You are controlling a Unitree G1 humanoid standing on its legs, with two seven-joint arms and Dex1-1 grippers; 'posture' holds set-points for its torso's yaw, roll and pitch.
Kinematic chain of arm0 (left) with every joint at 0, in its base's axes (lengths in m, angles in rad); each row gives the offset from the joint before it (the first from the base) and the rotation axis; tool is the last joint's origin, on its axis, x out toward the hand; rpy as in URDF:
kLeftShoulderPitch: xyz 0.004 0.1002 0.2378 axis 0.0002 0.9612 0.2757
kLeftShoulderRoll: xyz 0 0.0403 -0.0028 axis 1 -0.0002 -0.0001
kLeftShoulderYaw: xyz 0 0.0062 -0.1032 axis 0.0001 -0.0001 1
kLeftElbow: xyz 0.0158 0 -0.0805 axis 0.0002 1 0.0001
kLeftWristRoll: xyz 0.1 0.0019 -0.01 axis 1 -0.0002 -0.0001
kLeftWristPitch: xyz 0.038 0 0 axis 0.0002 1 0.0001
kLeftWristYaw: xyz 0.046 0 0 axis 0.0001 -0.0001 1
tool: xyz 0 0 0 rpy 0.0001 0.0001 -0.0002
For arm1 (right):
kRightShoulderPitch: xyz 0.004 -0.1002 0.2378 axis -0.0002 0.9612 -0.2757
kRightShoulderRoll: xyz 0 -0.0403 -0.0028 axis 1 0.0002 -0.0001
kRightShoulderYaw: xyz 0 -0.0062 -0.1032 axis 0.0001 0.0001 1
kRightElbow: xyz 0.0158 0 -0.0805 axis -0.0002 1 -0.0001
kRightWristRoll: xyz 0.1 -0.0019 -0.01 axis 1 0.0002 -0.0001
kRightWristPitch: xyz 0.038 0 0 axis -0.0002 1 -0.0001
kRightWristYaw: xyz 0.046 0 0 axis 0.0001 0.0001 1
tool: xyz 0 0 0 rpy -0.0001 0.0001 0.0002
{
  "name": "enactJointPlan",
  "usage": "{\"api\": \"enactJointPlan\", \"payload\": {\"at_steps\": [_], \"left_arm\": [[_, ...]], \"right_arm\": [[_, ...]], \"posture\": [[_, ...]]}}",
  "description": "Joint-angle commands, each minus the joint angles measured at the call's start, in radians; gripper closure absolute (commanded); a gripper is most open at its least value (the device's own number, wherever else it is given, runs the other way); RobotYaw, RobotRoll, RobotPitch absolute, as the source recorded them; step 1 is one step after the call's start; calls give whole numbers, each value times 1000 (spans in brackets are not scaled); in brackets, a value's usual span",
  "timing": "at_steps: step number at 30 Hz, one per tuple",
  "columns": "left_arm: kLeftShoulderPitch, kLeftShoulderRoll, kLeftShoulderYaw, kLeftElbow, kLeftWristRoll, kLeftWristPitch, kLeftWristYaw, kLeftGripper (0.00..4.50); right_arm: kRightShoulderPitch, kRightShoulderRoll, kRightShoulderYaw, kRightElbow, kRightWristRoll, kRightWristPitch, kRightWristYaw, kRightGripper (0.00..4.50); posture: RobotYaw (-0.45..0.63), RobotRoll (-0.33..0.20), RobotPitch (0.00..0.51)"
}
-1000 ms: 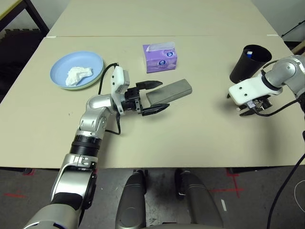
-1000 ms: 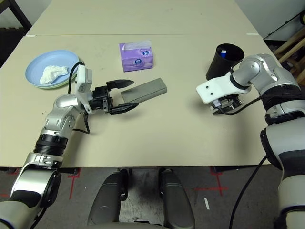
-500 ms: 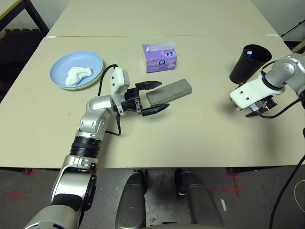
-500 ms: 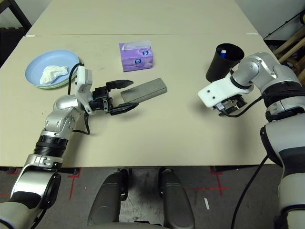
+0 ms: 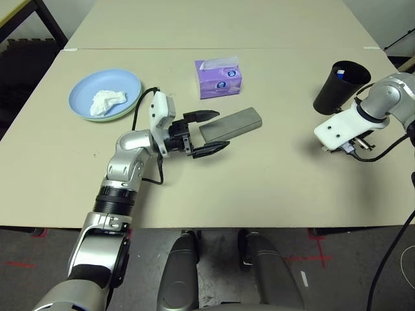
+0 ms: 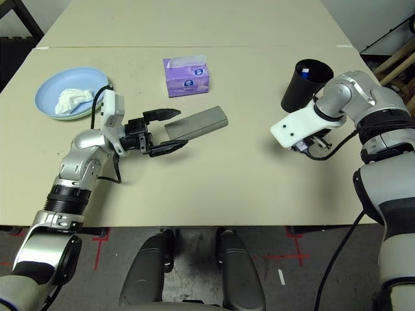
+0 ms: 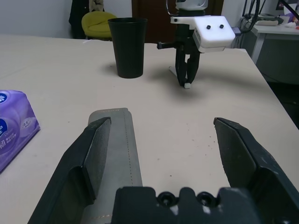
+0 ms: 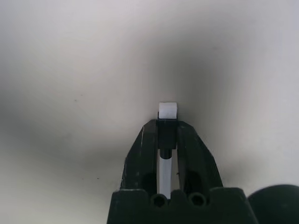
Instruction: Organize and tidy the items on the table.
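Right hand (image 8: 167,122) has just pinched a pen (image 8: 167,111).
Cup (image 5: 338,86) at right is the likely drop; left hand (image 5: 211,131) stays spread around the case (image 5: 232,124).

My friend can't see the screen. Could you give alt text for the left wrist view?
Two open black fingers flank the end of a grey case lying on a beige table. Beyond stand a black cup and the right gripper, pointing down, shut on a white pen; a purple tissue box sits beside the case.
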Motion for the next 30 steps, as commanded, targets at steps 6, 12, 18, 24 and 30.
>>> {"api": "enactJointPlan", "payload": {"at_steps": [6, 12, 18, 24, 30], "left_arm": [[2, 6, 7, 4, -10, 4, 2, 0], [3, -2, 16, 3, -12, -5, 9, 0], [11, -5, 18, 6, -9, -7, 11, 0], [0, -11, 19, 23, -6, -8, 15, 0], [-9, -17, 19, 38, -4, -12, 14, 0]], "right_arm": [[0, 5, -38, -24, 259, 232, 126, 4094], [24, -14, -63, -262, 635, 662, 126, 4094], [117, 67, -407, -500, 887, 1094, -49, 4094], [284, 179, -708, -744, 1021, 1245, -457, 4094], [399, 320, -882, -899, 1023, 1140, -811, 4094]], "posture": [[155, 0, 238], [148, 0, 228], [127, 0, 224], [106, 0, 224], [89, 0, 222]]}}
